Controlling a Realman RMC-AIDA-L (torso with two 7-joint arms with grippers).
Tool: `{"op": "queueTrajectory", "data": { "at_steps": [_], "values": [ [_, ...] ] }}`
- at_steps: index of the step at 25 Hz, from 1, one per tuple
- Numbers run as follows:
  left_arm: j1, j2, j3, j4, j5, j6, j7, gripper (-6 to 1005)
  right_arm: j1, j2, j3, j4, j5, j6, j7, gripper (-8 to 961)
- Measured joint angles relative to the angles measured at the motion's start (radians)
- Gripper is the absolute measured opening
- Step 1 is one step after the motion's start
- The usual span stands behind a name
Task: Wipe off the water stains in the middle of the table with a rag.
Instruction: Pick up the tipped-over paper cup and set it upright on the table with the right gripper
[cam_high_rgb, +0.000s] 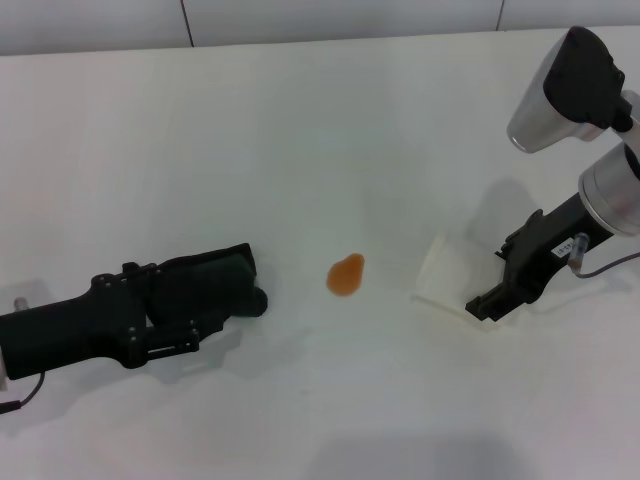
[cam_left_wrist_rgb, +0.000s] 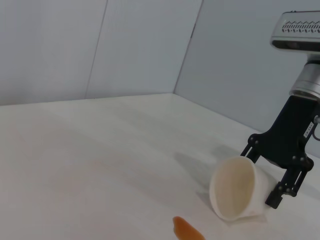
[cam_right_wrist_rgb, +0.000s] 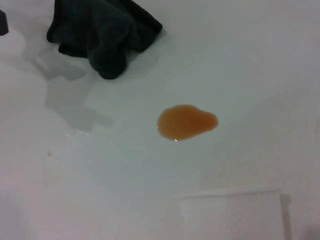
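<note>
The water stain (cam_high_rgb: 346, 275) is a small orange blob in the middle of the white table (cam_high_rgb: 320, 130). It also shows in the right wrist view (cam_right_wrist_rgb: 186, 122) and at the edge of the left wrist view (cam_left_wrist_rgb: 187, 230). The dark rag (cam_high_rgb: 225, 278) lies to the left of the stain, also seen in the right wrist view (cam_right_wrist_rgb: 102, 32). My left gripper (cam_high_rgb: 185, 305) lies low over the table at the rag, which sticks out past its tip. My right gripper (cam_high_rgb: 492, 285) is shut on a white translucent cup (cam_high_rgb: 450, 270), tipped on its side to the right of the stain, mouth towards it (cam_left_wrist_rgb: 235, 190).
A grey wall (cam_left_wrist_rgb: 100, 45) runs along the table's far edge. The right arm's silver and black links (cam_high_rgb: 580, 90) stand above the back right of the table. Bare table lies in front of and behind the stain.
</note>
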Motion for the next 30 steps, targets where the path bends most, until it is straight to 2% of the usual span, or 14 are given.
{"op": "queueTrajectory", "data": {
  "at_steps": [5, 10, 14, 16, 21, 26, 30],
  "values": [
    [0.000, 0.000, 0.000, 0.001, -0.001, 0.000, 0.000, 777, -0.008, -0.001, 0.004, -0.039, 0.025, -0.003, -0.005, 680],
    [0.003, 0.000, -0.002, 0.004, -0.001, 0.001, 0.000, 775, -0.070, -0.007, 0.035, -0.201, 0.118, 0.012, -0.041, 635],
    [-0.004, 0.000, -0.002, 0.006, -0.004, 0.002, 0.000, 774, -0.125, -0.005, 0.067, -0.245, 0.260, 0.063, -0.153, 614],
    [-0.005, 0.000, -0.002, 0.006, -0.004, 0.001, 0.000, 774, -0.176, -0.005, 0.069, -0.238, 0.378, 0.128, -0.276, 612],
    [-0.006, 0.000, -0.002, 0.008, -0.005, -0.001, 0.000, 773, -0.272, -0.005, 0.065, -0.149, 0.612, 0.248, -0.573, 609],
    [-0.006, 0.000, -0.006, 0.008, -0.005, -0.002, 0.000, 772, -0.301, -0.008, 0.080, 0.059, 0.885, 0.268, -0.944, 606],
    [-0.004, 0.000, -0.006, 0.008, -0.005, -0.004, 0.000, 771, -0.303, -0.008, 0.082, 0.216, 1.018, 0.280, -1.180, 604]
  ]
}}
